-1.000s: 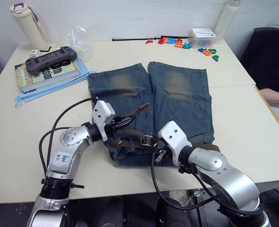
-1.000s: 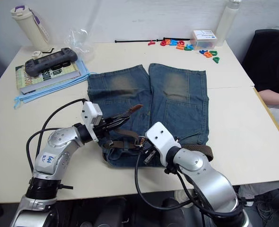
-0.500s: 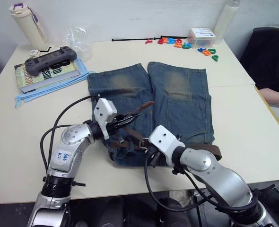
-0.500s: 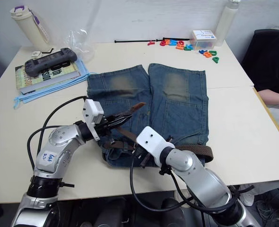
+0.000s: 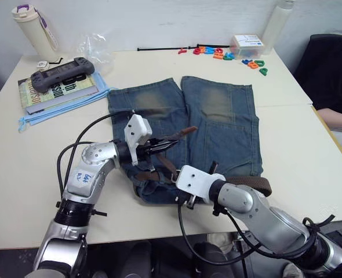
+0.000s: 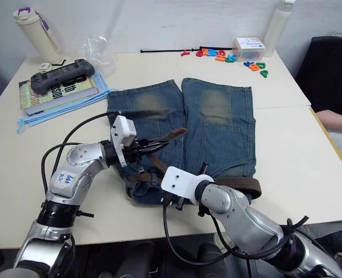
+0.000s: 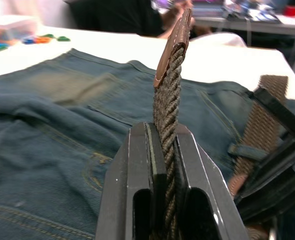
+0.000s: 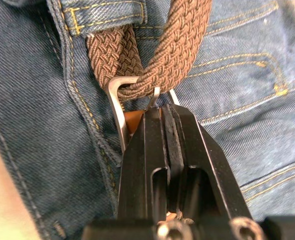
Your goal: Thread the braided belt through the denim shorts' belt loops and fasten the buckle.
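Right wrist view: right tool (image 8: 162, 112) clenched on silver metal buckle (image 8: 118, 107); left wrist view: left tool (image 7: 164, 150) grasps dark-brown braided belt (image 7: 168, 100). Risk: prong misses weave, buckle slips at 6 o'clock waistband.

One pair of shorts (image 5: 217, 124), one belt (image 5: 253, 184), one buckle (image 8: 118, 107). Beyond the shorts: two bottles (image 5: 36, 29), one game controller (image 5: 62, 72), one small box (image 5: 247, 43), perhaps ten toy letters (image 5: 253, 63).

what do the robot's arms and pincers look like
Both arms are silver-grey metal with rounded joints, a white block at each wrist and looping black cables. The left arm carries a small white sticker with blue handwriting. The left pincer and right pincer each have two flat black fingers with slotted bases.
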